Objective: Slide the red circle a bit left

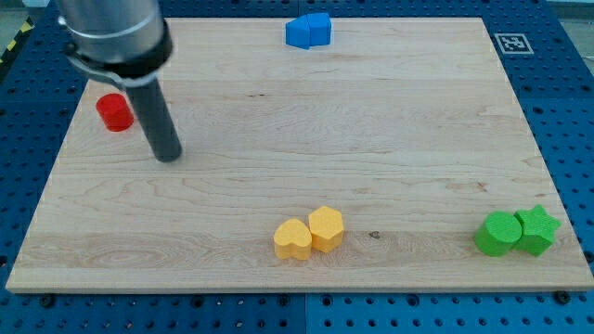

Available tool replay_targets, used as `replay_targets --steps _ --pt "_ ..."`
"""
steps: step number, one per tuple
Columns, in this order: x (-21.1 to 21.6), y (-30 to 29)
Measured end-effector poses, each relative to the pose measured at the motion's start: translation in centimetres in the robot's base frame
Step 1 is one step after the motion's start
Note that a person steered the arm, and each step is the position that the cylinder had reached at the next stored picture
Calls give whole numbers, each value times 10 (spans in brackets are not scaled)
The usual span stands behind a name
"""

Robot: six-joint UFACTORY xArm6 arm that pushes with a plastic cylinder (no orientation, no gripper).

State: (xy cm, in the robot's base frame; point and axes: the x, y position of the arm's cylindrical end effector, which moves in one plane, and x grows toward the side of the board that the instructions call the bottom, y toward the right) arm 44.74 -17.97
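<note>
my tip (pixel 168 156): a bare rod end resting on the desk (pixel 371 139); no jaws on this rig, so nothing to be apart or together.
red circle (pixel 115 112): up and to the view's left of my tip, near it, not touching, close to the desk's left edge.
key relation: my tip lies on the circle's right and slightly below, the correct side for a leftward push.
axis: round, none.
next, as i judge: rise level with the circle, then nudge left briefly.
</note>
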Motion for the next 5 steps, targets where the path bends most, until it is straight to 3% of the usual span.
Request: replay_targets --steps 1,5 --pt "-37 -53" --pt "-13 -108"
